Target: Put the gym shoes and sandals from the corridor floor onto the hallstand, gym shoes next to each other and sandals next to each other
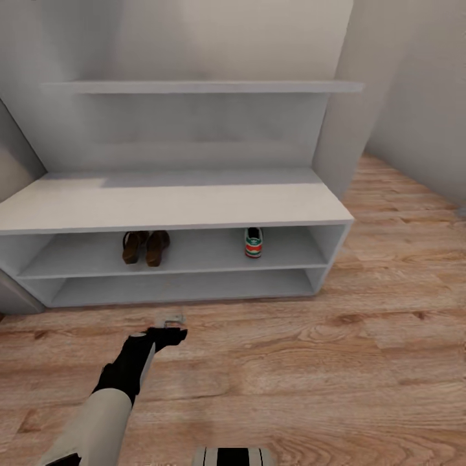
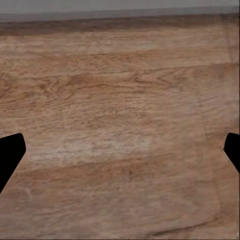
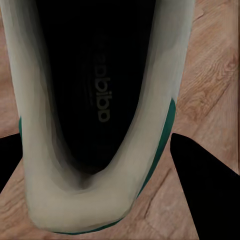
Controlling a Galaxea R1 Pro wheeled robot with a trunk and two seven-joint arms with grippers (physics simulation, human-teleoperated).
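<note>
The pale hallstand [image 1: 168, 206] stands right in front of me. On its upper open shelf the two brown sandals [image 1: 145, 246] lie side by side at the left, and one gym shoe [image 1: 254, 242] sits further right. The other gym shoe [image 3: 95, 115] is seen from above, with its dark insole showing. My right gripper [image 3: 100, 165] is shut on its heel end, one finger on each side, over the corridor floor [image 3: 215, 75]. My left gripper [image 1: 169, 323] hangs open just above the floor [image 2: 120, 100] in front of the rack, and nothing is between its fingers [image 2: 9, 155].
A long upper shelf [image 1: 200, 87] runs above the bench top. Grey walls close in on the left and right of the rack. Wood plank floor [image 1: 362, 349] stretches to the right and toward me.
</note>
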